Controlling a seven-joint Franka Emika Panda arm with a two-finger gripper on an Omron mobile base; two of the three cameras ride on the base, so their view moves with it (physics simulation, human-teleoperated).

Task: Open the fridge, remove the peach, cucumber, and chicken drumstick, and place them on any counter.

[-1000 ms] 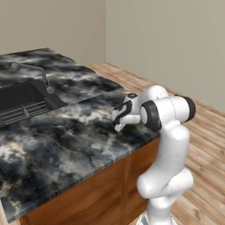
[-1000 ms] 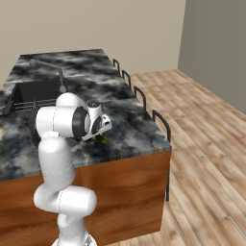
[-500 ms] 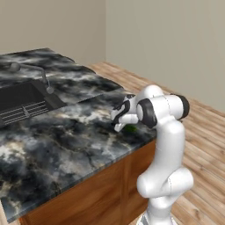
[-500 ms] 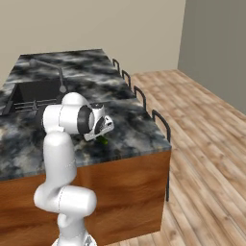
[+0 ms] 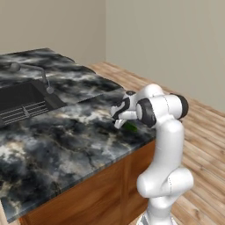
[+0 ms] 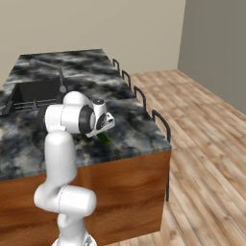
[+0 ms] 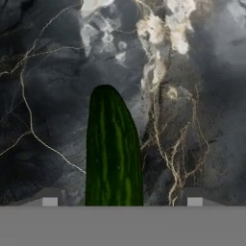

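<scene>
1. The counter [image 5: 66,132] top is polished, black-grey-white marbled stone, smooth.
2. Its cabinets [image 6: 120,187] are brown wood with a satin sheen.
3. The cucumber [image 7: 113,153] has glossy, striped dark green skin.
4. The floor [image 6: 206,144] is light wood planks.

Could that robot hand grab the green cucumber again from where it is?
Probably yes. The gripper hangs open right over the cucumber, which lies on the counter between its fingertips, with nothing in between.
</scene>
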